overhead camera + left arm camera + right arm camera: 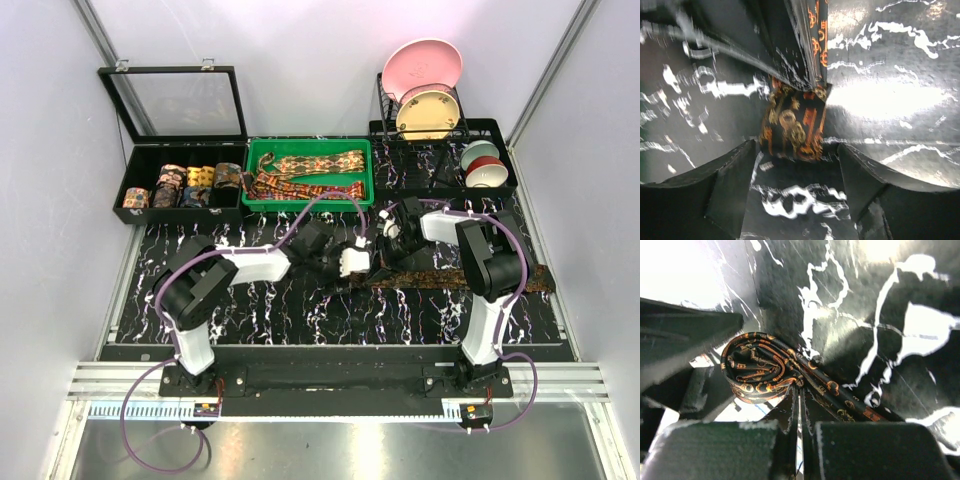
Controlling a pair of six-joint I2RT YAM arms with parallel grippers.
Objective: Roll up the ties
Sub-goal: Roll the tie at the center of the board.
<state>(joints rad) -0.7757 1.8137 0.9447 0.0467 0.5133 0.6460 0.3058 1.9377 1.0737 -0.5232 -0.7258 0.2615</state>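
Note:
A dark tie (470, 278) with a gold and orange pattern lies stretched across the marble table towards the right. Its left end is wound into a small coil (756, 369) at the middle of the table, where both grippers meet. My right gripper (388, 245) is shut, its tips (800, 407) pinching the tie at the coil's edge, and the loose strip runs off to the right. My left gripper (357, 262) is open. In the left wrist view its midpoint (796, 155) is just short of the coil (792, 125), which stands apart from both fingers (730, 180).
An open black case (135, 160) at the back left holds several rolled ties (185, 185). A green tray (255, 175) beside it holds loose patterned ties (310, 165). At the back right a black rack (395, 125) carries plates (425, 85) and bowls (482, 165).

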